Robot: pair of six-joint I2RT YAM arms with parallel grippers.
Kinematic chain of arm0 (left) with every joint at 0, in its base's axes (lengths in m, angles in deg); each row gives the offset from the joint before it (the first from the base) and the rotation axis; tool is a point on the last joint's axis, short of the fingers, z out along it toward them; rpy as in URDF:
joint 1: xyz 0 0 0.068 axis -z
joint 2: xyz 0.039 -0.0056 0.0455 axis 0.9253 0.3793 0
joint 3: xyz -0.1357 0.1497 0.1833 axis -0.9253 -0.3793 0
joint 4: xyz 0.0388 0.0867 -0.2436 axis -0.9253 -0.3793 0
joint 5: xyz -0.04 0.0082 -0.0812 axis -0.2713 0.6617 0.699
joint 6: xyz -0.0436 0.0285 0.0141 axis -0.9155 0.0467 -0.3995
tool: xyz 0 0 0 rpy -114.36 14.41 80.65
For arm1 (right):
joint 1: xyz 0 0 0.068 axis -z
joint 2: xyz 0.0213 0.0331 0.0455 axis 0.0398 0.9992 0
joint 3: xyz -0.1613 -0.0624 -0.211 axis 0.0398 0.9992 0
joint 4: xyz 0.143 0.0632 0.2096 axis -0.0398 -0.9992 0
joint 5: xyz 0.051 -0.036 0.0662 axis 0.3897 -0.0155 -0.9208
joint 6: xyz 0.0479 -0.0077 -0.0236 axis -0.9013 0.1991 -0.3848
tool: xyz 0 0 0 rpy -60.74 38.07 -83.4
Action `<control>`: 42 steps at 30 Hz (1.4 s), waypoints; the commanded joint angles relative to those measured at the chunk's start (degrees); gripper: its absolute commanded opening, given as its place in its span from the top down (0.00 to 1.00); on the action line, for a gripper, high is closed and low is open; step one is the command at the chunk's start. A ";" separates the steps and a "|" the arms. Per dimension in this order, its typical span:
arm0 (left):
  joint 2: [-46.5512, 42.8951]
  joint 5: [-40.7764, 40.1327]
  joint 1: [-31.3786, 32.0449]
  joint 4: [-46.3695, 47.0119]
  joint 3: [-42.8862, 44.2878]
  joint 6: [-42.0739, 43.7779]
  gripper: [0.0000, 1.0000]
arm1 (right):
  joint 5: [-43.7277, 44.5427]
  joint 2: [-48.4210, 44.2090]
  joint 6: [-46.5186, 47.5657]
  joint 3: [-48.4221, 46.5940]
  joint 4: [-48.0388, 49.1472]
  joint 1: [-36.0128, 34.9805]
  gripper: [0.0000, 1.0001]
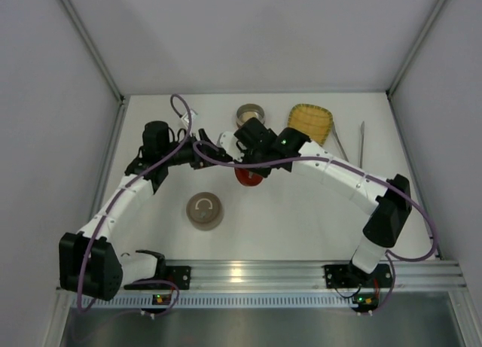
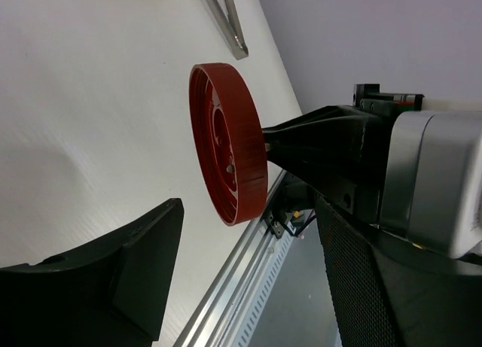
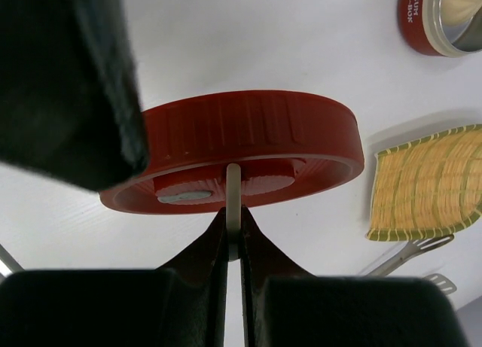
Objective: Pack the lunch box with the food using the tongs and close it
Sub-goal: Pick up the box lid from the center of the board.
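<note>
Pinching red lid point(image 3: 233, 147) by thin white loop point(image 3: 233, 185), right gripper point(image 3: 233, 230) jaws shut, mid-air over counter point(image 1: 286, 219). Left gripper point(image 1: 205, 153) jaws gaping alongside. Probably light, stiff, swing-prone: take by the rim.

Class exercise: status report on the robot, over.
Right end effector shut on red lid, aloft. Left end effector open beside it. Tongs lying by yellow tray.

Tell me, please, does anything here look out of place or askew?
The red lid is off the table. The right gripper is shut on its thin handle, and in the left wrist view the lid only looks on edge. The tongs lie unused beside the yellow tray. No spill or damage shows.
</note>
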 commanded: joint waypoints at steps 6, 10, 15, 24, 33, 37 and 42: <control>-5.52 -2.83 1.44 19.50 -9.77 -8.60 0.27 | 2.04 1.71 -4.37 -8.01 -2.28 -1.11 1.00; -5.97 -3.71 2.14 22.51 -10.65 -9.75 0.27 | 1.50 2.41 -5.34 -8.54 -2.46 -1.11 1.00; -6.32 -6.17 3.99 24.61 -11.27 -10.19 0.28 | 0.63 3.99 -6.74 -10.55 -3.33 -1.11 1.00; -4.91 -11.80 6.28 23.48 -11.18 -10.37 0.43 | -0.69 5.32 -8.77 -13.98 -3.69 -1.11 1.00; -4.30 -13.21 6.28 21.71 -11.53 -10.54 0.67 | -5.87 3.91 -8.94 -14.51 -3.95 -1.11 1.00; -3.25 -10.75 5.93 27.15 -11.71 -16.58 0.92 | -6.93 3.56 -8.33 -14.86 -3.95 -1.11 1.00; -2.80 -9.35 4.17 31.37 -11.71 -22.13 1.00 | -9.64 2.86 -8.33 -14.25 -3.78 0.03 1.00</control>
